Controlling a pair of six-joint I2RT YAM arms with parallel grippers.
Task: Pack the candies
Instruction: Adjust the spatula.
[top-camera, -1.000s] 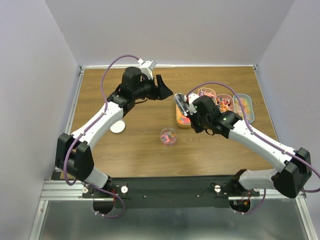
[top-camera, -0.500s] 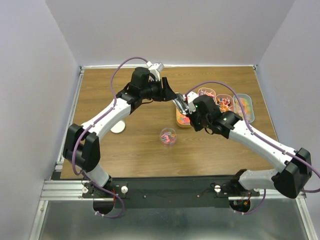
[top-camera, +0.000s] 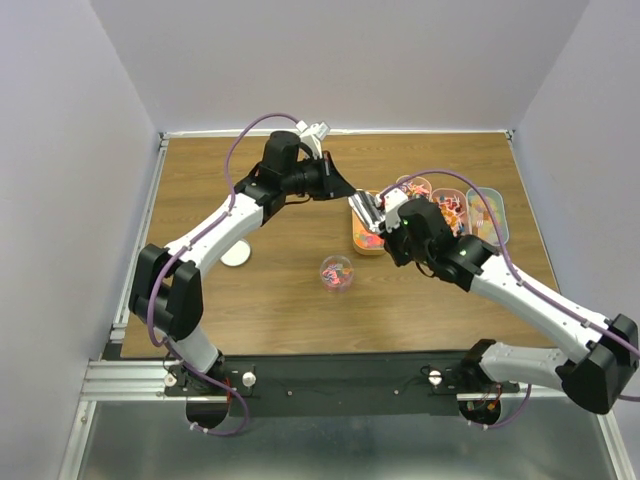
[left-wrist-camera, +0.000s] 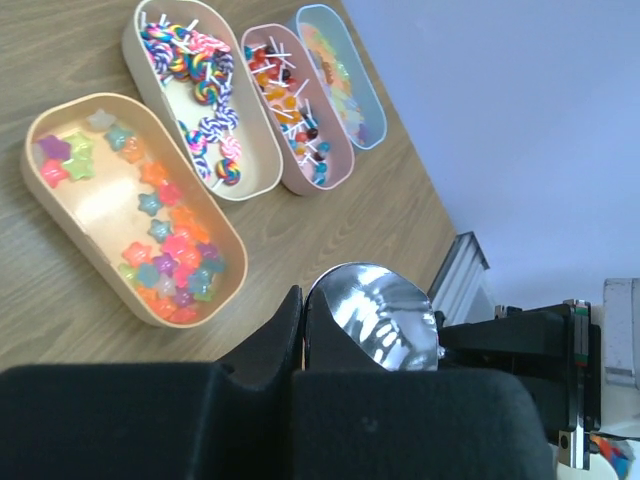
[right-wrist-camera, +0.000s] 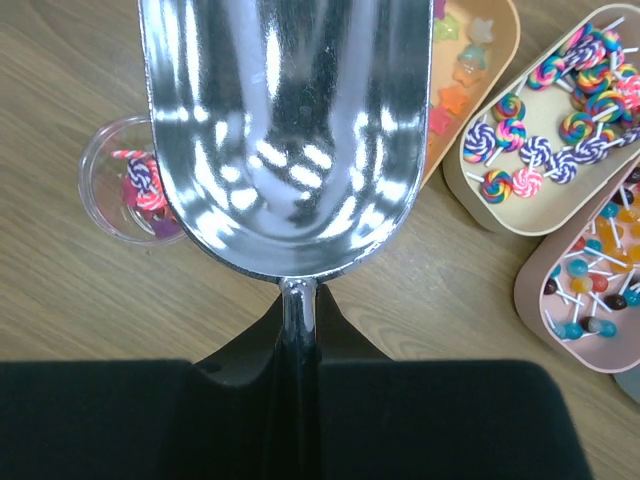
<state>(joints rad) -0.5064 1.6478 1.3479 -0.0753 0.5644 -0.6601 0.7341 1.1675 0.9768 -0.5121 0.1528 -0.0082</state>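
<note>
Four oblong trays sit in a row near the far right corner of the table (top-camera: 250, 310), and the candies (left-wrist-camera: 170, 255) lie mostly in them. The beige tray (left-wrist-camera: 100, 205) at the left end holds star candies (left-wrist-camera: 150, 205) in pink, orange, blue and purple, heaped at one end with bare floor in the middle. Next to it the cream tray (left-wrist-camera: 255, 140) holds swirl lollipops (left-wrist-camera: 205, 90). The pink tray (left-wrist-camera: 335, 150) holds small ball lollipops (left-wrist-camera: 290, 105) on white sticks, and the blue tray (left-wrist-camera: 365, 105) holds pale sweets too blurred to name.

A small clear cup (top-camera: 336, 272) stands near the middle of the table, close to the beige tray, with a few candies in it, one a pink and purple swirl (right-wrist-camera: 140, 180). A white disc (top-camera: 236, 254) lies toward the left edge.

The right gripper (right-wrist-camera: 298, 310) pinches the handle of the metal scoop (right-wrist-camera: 280, 130), whose bowl is bare and shining, above the table between cup and beige tray. The left gripper (left-wrist-camera: 303, 310) has its jaws pressed together just beside the scoop's bowl; whether they touch it I cannot tell
</note>
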